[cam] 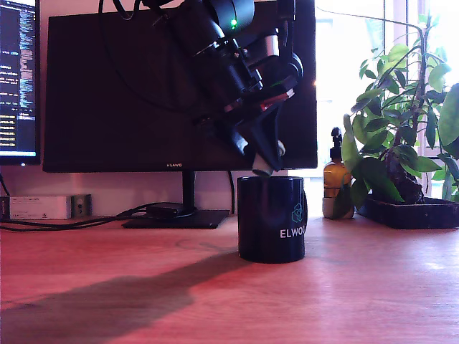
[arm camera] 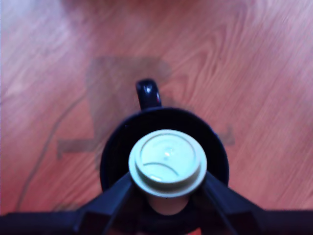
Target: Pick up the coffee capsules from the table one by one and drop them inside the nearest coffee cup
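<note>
Holding one coffee capsule (arm camera: pixel 167 162) between closed jaws, the gripper (cam: pixel 264 166) hangs directly above the coffee cup (cam: pixel 271 218), tips just over the rim in the exterior view. Capsule: off-white, tapered, wide flat rim facing the wrist camera, pinched from both sides by the dark fingers (arm camera: pixel 113 197). Cup: dark navy, glossy, white lettering on the side, handle (arm camera: pixel 148 94) visible in the wrist view; it stands upright on the table (cam: pixel 107 287), in front of the monitor (cam: pixel 129 86). Wrist view places the capsule over the cup's mouth, with dark rim showing around most of it, so alignment looks good though slightly off centre. Judged step: release into the cup. To do it well, keep the arm steady, lower a touch if clearance allows so the capsule cannot bounce off the rim, then open the jaws only enough to free it and lift straight up without brushing the cup. No other capsules are visible on the table. Also present at the exterior view's right: pump bottle (cam: pixel 334 183), potted plant (cam: pixel 401 136).
</note>
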`<control>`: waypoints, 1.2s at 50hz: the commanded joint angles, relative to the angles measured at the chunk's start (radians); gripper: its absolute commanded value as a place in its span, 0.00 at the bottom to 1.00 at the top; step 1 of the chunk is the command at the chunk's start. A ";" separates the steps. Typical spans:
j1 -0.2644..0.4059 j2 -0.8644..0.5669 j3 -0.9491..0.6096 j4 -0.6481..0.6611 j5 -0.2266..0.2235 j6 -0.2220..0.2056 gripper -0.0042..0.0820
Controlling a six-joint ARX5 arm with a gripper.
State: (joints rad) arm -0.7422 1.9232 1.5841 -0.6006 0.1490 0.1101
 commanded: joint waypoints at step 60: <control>-0.025 0.025 0.007 -0.001 -0.039 -0.005 0.93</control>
State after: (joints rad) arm -0.7586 1.9232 1.5841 -0.6003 0.1146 0.1093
